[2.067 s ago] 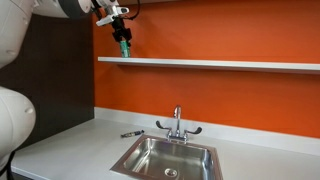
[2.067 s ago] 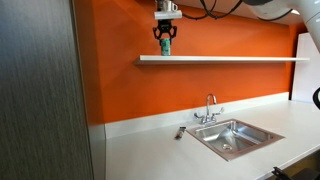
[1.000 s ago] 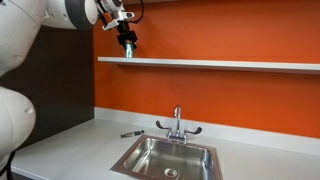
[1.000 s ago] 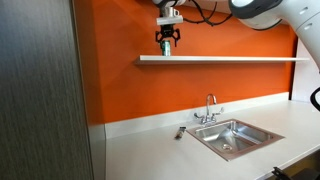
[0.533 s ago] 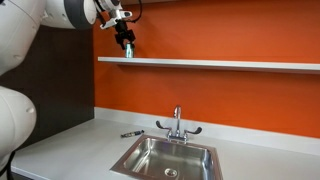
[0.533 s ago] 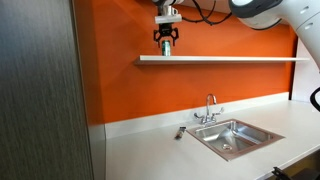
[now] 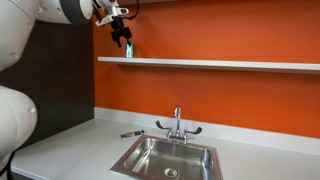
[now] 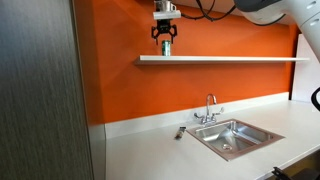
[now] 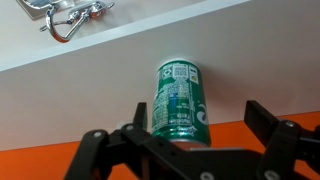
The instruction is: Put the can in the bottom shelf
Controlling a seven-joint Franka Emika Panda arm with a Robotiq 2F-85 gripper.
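Note:
The green can (image 9: 180, 100) stands upright on the bottom shelf (image 9: 90, 80), a thin white board on the orange wall. In both exterior views the can (image 7: 129, 51) (image 8: 165, 53) sits near the shelf's (image 7: 220, 64) (image 8: 230, 59) end, just under my gripper (image 7: 123, 42) (image 8: 165, 42). In the wrist view my gripper (image 9: 198, 122) is open. The can is in the gap, nearer one finger (image 9: 135, 118), and the jaws are not pressing on it.
Below the shelf a light-grey countertop (image 7: 70, 150) holds a steel sink (image 7: 165, 158) (image 8: 232, 138) with a faucet (image 7: 177, 122) (image 8: 209, 107). A small dark tool (image 7: 131, 133) (image 8: 181, 131) lies beside the sink. A dark cabinet panel (image 8: 40, 100) stands at one side.
The gripper has opened wider and stays open. The can remains standing on the shelf.

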